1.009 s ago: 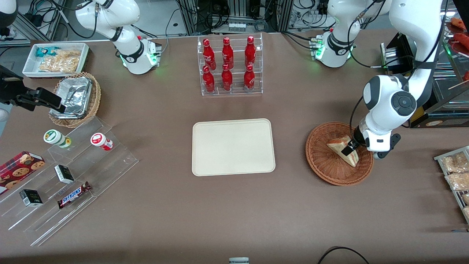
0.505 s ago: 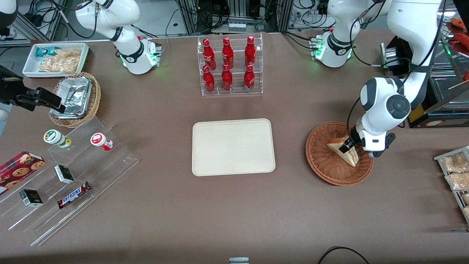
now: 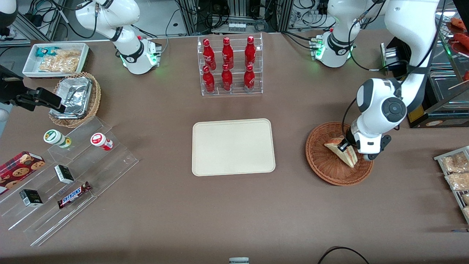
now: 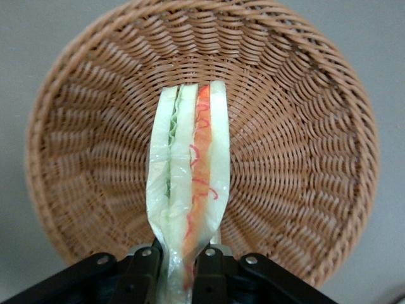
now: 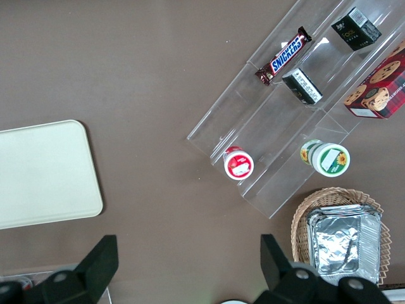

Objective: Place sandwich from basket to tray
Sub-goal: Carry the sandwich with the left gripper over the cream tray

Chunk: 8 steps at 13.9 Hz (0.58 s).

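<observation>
Since a moment earlier the arm had drawn slightly toward the tray point(image 3: 233, 146), which lay bare on the desk, while over the basket point(image 3: 322, 161) the end effector point(image 3: 342, 146) pinched the sandwich point(image 4: 188, 190), not yet lifted.

hand point(image 3: 343, 145) clamped on sandwich point(image 3: 340, 151), lowered slightly; sandwich not yet lifted, shifted toward tray point(image 3: 233, 147) within basket point(image 3: 322, 163)
</observation>
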Tool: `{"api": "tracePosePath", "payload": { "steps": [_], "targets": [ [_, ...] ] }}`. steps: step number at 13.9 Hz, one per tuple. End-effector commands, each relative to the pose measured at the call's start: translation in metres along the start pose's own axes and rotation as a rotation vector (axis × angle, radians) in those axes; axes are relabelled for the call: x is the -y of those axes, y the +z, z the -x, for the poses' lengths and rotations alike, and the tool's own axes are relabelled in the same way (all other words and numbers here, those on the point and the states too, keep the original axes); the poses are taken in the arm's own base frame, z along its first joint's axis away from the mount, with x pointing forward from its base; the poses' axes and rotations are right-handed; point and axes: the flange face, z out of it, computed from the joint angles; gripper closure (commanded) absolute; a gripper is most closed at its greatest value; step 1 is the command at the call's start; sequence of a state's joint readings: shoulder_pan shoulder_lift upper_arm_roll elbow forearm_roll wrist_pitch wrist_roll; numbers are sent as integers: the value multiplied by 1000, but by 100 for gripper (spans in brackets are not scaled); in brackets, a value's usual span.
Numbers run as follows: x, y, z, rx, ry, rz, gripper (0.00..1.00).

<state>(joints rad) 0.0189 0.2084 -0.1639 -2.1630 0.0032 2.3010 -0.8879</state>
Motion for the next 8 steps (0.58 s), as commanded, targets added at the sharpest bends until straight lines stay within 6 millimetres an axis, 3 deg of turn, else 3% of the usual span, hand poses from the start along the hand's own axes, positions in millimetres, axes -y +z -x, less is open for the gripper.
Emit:
{"api": "tracePosePath", "payload": {
  "steps": [1,3,5,8],
  "targets": [
    [-6,-80,3,20,26,-60,95],
    [-24,-126,25,35,116,-85,95],
    [-54,-151,63,53,191,-114,96],
    [-98,-145,139,73,349,-137,96]
  ]
}}
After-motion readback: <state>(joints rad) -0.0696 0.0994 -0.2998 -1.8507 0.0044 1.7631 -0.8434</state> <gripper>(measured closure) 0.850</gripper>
